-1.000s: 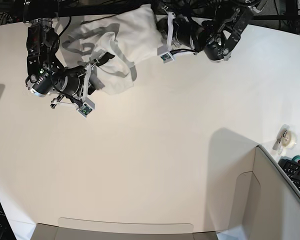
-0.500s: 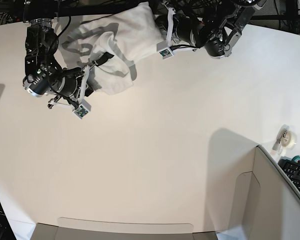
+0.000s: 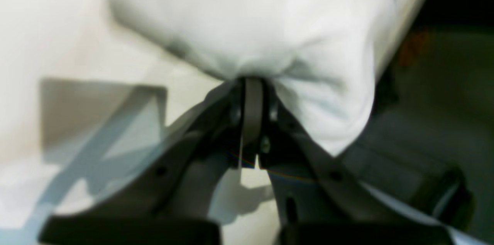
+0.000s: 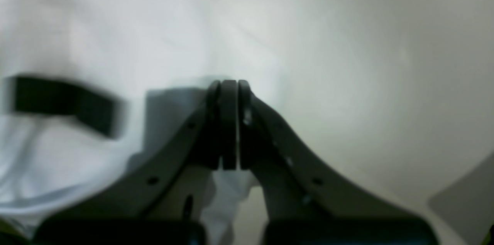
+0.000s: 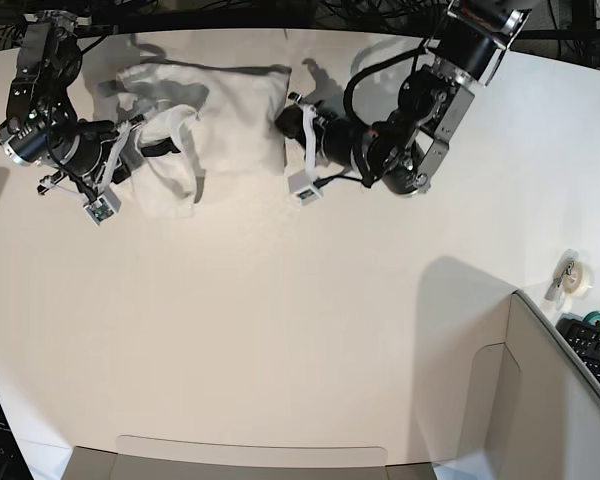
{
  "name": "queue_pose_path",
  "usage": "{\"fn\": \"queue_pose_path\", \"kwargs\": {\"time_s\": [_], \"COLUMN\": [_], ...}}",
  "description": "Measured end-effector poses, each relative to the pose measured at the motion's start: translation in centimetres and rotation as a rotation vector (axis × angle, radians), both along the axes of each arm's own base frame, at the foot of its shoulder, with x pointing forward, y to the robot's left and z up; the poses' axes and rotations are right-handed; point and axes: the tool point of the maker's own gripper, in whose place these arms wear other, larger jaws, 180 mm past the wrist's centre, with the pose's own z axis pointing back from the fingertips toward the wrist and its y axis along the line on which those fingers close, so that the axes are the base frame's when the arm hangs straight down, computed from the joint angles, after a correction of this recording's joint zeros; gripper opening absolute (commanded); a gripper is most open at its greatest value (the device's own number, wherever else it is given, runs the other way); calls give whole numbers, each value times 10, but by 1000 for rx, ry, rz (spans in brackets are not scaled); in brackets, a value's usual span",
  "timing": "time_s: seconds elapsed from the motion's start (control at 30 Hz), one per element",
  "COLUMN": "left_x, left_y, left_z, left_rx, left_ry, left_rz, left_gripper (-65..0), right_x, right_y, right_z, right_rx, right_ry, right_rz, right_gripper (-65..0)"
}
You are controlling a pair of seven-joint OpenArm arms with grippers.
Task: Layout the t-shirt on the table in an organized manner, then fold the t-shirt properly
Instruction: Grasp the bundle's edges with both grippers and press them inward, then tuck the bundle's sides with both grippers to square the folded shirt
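T-shirt (image 5: 215,115): white, bunched w/ folds, upper left of base frame, held up off the table (image 5: 310,330) near its far edge. No print visible; cloth looks plain from here.
Left gripper (image 3: 252,83): in base view it sits upper centre, at the shirt's right edge. Wrist cam: jaws pressed together, a tuck of white cloth nipped at the tips, fabric puckering outward from them. Blurry shot.
Right gripper (image 4: 228,85): in base view far upper left, at the shirt's left side. Wrist cam: jaws closed tight, no gap seen. White cloth lies right around and below the tips, but can't tell if any is actually caught betw. them.
Neck label (image 4: 58,102): dark strip, left of right-wrist frame, blurred.
Shirt spread: stretched roughly left-right betw. the two arms; left portion more crumpled than right.
Tape roll (image 5: 577,278): small, right edge of base frame, on table, well apart from shirt.
Keyboard (image 5: 595,350): dark, lower right corner, beyond the grey panel (image 5: 540,400).
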Motion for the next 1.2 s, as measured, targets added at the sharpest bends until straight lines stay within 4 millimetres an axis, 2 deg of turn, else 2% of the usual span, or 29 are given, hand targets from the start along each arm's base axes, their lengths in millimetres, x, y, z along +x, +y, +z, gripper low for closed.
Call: {"fn": "queue_pose_path", "kwargs": {"time_s": [0.2,0.3,0.4,0.5,0.6,0.67,0.73,0.8,0.93,1.03,1.13,1.2], "left_x": [58,85,107,136,147,138,132,119,94,63,27,7], "left_y": [-19,-23,-8,18,40,55,74,92,119,133,145,145], "left_z": [5,11,21,36,50,51,63,75,84,69,40,24], "left_rx": [-47,-79,-139,-188,-226,-195,-194,-165,-95,-26,48,71], "left_ry": [-50,-126,-151,-174,-196,-168,-185,-196,-243,-226,-126,-74], "left_rz": [103,179,306,458,541,544,574,573,571,552,544,529], "left_gripper": [-650,-650,-650,-650,-650,-650,-650,-650,-650,-650,-650,-650], "right_x": [-19,-23,-25,-27,-27,-27,-26,-19,2,11,22,33], "right_y": [0,12,28,49,75,90,96,92,80,54,36,25], "right_z": [-14,-19,-23,-26,-28,-27,-21,-8,12,20,30,40], "right_rx": [0,30,82,126,157,183,192,167,152,121,103,102], "right_ry": [54,63,66,76,83,83,65,16,-61,-94,-130,-171], "right_rz": [-4,-14,-15,3,62,94,110,114,97,19,-26,-61], "right_gripper": [-650,-650,-650,-650,-650,-650,-650,-650,-650,-650,-650,-650]}}
